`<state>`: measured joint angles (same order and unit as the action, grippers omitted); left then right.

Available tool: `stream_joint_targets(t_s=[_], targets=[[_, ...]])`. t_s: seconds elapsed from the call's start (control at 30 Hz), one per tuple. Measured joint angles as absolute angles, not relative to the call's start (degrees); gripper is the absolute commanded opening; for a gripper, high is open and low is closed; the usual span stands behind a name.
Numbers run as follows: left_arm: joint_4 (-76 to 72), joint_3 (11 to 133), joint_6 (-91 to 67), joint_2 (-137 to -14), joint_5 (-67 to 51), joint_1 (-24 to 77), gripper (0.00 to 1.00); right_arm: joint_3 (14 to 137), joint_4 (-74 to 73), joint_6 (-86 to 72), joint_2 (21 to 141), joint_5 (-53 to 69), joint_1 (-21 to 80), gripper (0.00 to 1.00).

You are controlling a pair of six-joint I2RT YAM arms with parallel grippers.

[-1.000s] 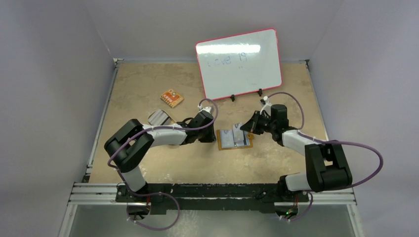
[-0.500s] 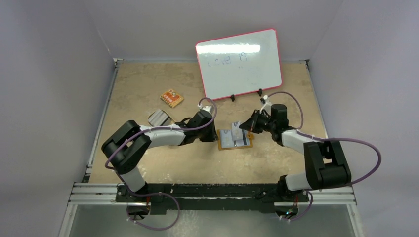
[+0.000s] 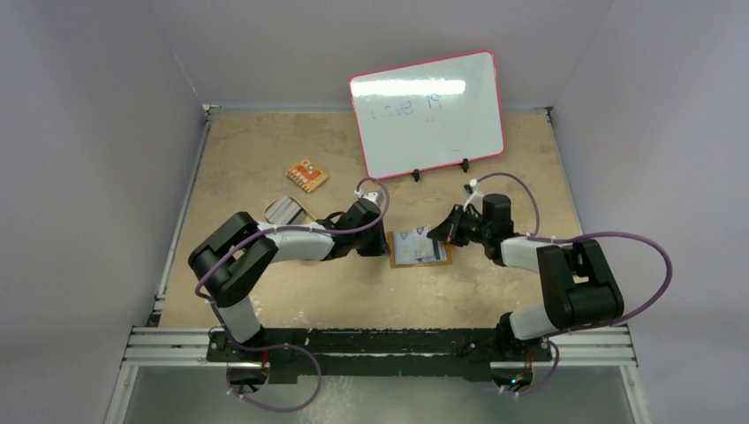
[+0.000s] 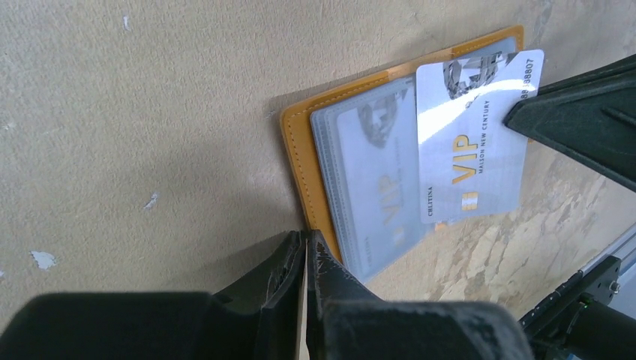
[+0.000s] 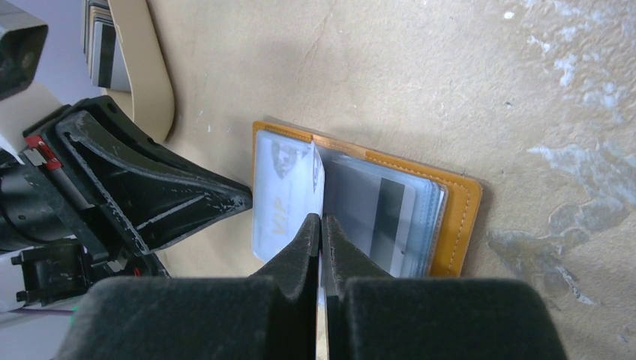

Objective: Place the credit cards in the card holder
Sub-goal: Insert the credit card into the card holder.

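Two arms meet mid-frame in the top view. At far left of the desk we see an orange patterned piece. Just below it is a tan dish w/ a stack of credit cards inside. Next comes the left end effector. Its jaws are together and the tips touch the orange border of the card holder at its left edge. We can't tell if anything is pinched there. The holder lies open and flat near desk centre, clear sleeves facing up, w/ one sleeved card showing through the plastic. Right of that, the right end effector is clamped on one edge of a silver VIP card. That card hangs over the holder's right half. In the right wrist view it stands tilted up, lower edge down among the sleeves. At upper right of centre, a pink-rimmed whiteboard stands at the back.
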<state>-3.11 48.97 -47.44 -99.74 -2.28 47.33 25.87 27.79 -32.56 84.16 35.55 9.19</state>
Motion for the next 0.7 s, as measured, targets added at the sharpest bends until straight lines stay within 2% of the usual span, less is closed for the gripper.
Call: stream_joint_targets(t_s=[0.7], targets=[[-2.5, 49.8, -48.0, -100.4, -1.1, 47.3, 0.02, 22.4, 33.8, -34.7, 85.2, 35.6, 9.0, 0.00]])
